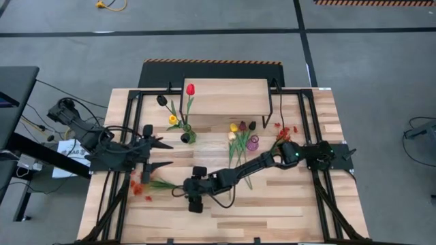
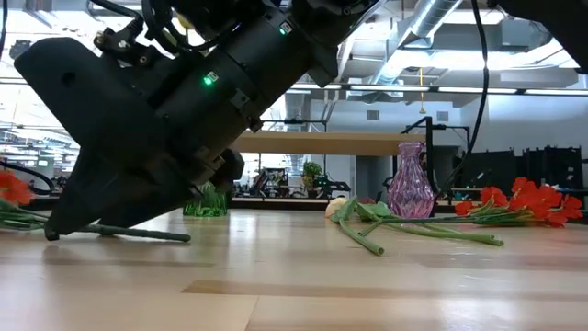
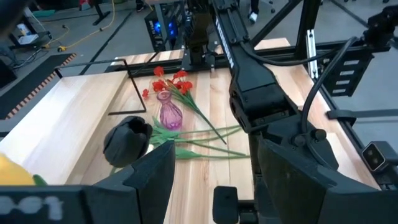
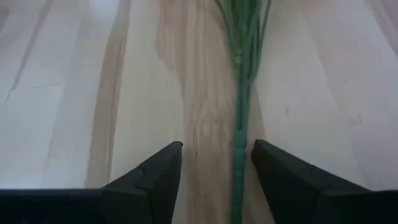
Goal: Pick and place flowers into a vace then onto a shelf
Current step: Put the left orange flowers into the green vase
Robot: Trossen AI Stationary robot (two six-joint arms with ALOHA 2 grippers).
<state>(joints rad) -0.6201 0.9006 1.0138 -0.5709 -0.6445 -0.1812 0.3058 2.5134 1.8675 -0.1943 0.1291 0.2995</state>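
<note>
My right gripper (image 1: 182, 191) (image 4: 216, 163) is low over the near middle of the table. It is open, with a finger on either side of the green stem (image 4: 240, 149) of a red-orange spray (image 1: 140, 185) that lies flat on the wood. In the low view its fingertips (image 2: 57, 230) reach the tabletop beside that stem (image 2: 138, 233). My left gripper (image 1: 166, 155) (image 3: 214, 171) hangs open at the left, near a small dark-green vase (image 1: 186, 137) that holds a red, a black and a yellow tulip. The black tulip (image 3: 127, 142) shows close before it. The shelf (image 1: 226, 96) stands at the far middle.
A purple glass vase (image 1: 253, 143) (image 2: 409, 180) stands right of centre. Loose yellow, maroon and cream tulips (image 1: 238, 131) lie beside it, their stems running toward the near edge under my right arm. A second red spray (image 1: 283, 131) lies farther right. Black frame rails border both sides.
</note>
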